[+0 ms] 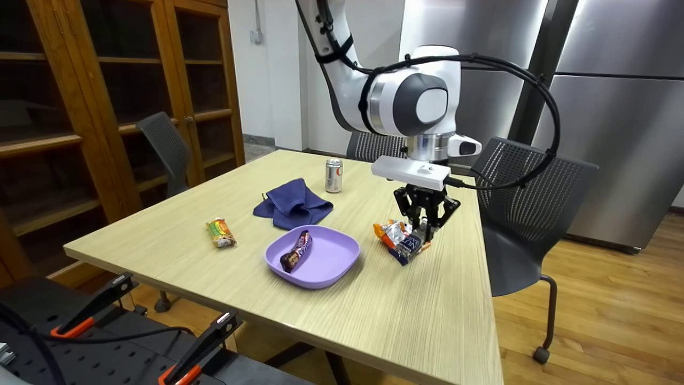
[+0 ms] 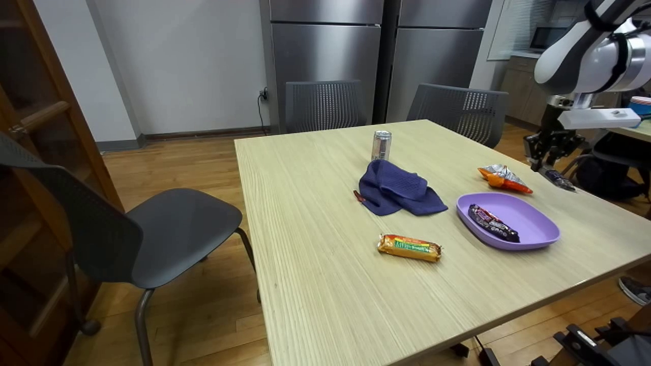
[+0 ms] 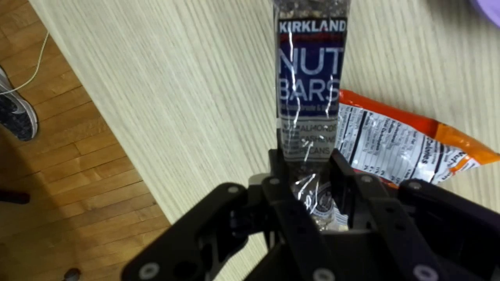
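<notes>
My gripper (image 3: 305, 162) is shut on a clear-wrapped nut bar (image 3: 310, 78) with a dark blue label, one finger on each side near one end. The bar points away from the fingers. In an exterior view the nut bar (image 2: 557, 179) slants downward from the gripper (image 2: 539, 165) and appears raised off the table. An orange and silver snack packet (image 3: 390, 144) lies on the table beside and partly behind the bar; it also shows in an exterior view (image 1: 393, 232). A purple plate (image 1: 336, 256) holds a dark-wrapped chocolate bar (image 1: 297, 251).
A yellow-green wrapped bar (image 2: 410, 248) lies on the table. A crumpled navy cloth (image 2: 399, 188) has a small reddish tip (image 2: 359, 196) beside it. A silver can (image 1: 334, 175) stands behind the cloth. A dark chair (image 1: 513, 214) is close to the table edge near the gripper.
</notes>
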